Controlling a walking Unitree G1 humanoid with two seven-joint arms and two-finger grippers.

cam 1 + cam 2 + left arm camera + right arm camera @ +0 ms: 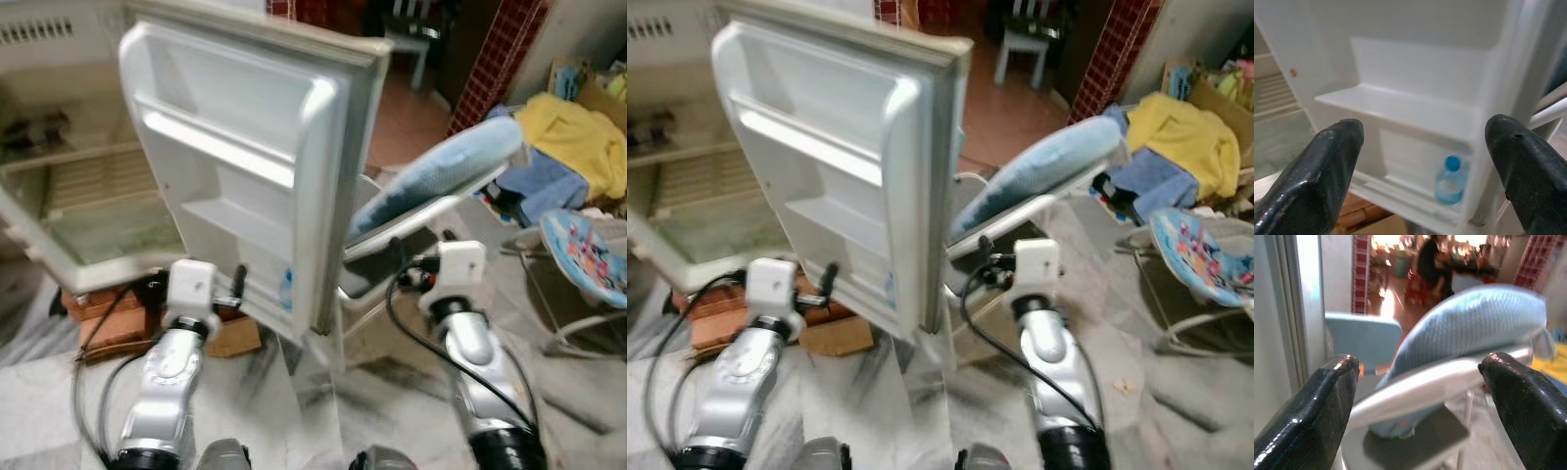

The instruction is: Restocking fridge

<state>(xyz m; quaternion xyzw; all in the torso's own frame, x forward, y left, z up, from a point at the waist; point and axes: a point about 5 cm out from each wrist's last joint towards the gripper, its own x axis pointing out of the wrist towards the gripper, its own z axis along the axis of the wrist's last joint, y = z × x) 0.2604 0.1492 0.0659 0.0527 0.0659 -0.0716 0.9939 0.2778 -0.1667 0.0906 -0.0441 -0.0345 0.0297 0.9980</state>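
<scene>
A water bottle (1450, 179) is seen standing in the lowest shelf of the open fridge door (250, 157), framed by the spread-open, empty left tool (1420, 161), while the right tool (1418, 401), likewise open and empty, is pointed at a blue-cushioned chair (1469, 328).

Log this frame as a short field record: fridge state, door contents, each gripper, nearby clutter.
fridge door: open, inner shelves facing the robot
water bottle: upright in the door's lowest shelf, blue cap
left gripper: open, empty, pointed at the door shelves
right gripper: open, empty, facing the blue cushion on a chair
clutter: yellow cloth on the robot's right
</scene>
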